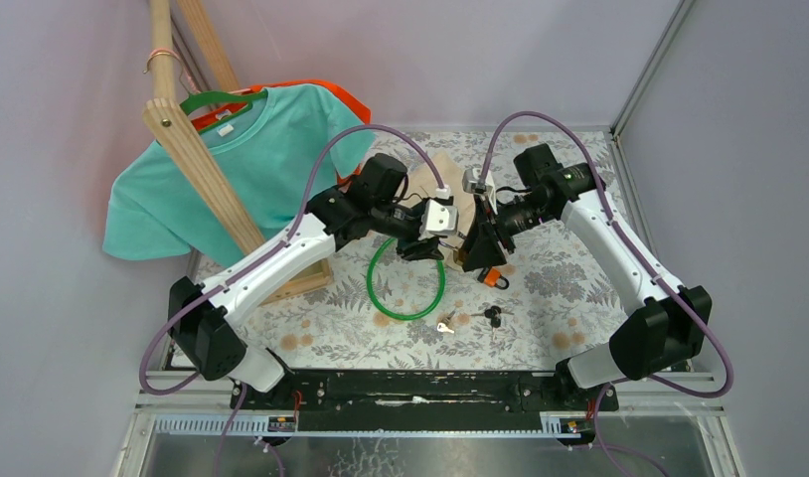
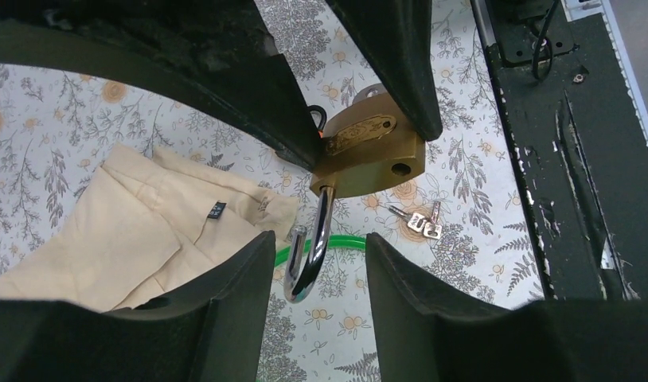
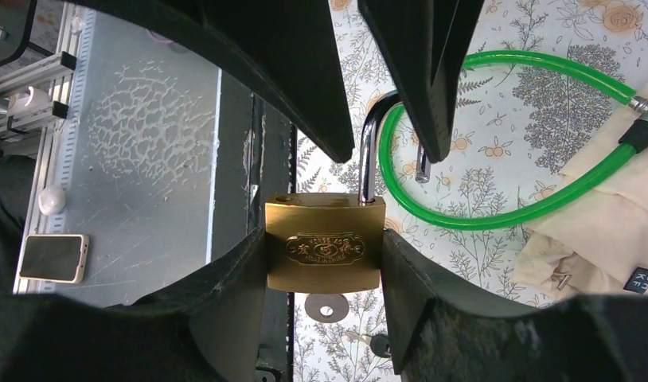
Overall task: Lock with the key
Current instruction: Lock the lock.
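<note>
My right gripper (image 3: 325, 263) is shut on the body of a brass padlock (image 3: 325, 247), one finger on each narrow side. The padlock's chrome shackle (image 2: 313, 255) is swung open, its free end out of the body. It hangs between the fingers of my left gripper (image 2: 317, 278), which stands open with a small gap on both sides of it. A grey key head (image 3: 326, 306) shows right under the padlock's bottom; I cannot tell whether it sits in the keyhole. In the top view both grippers meet over the table's middle, left gripper (image 1: 420, 243) facing right gripper (image 1: 477, 248).
A green cable loop (image 1: 405, 283) lies under the grippers, beside a beige cloth (image 2: 138, 231). Loose keys (image 1: 446, 324) and a black-headed key (image 1: 492, 314) lie nearer the front, a small orange lock (image 1: 495, 279) beside them. A teal shirt (image 1: 232, 169) hangs on a wooden rack (image 1: 197, 159) at the left.
</note>
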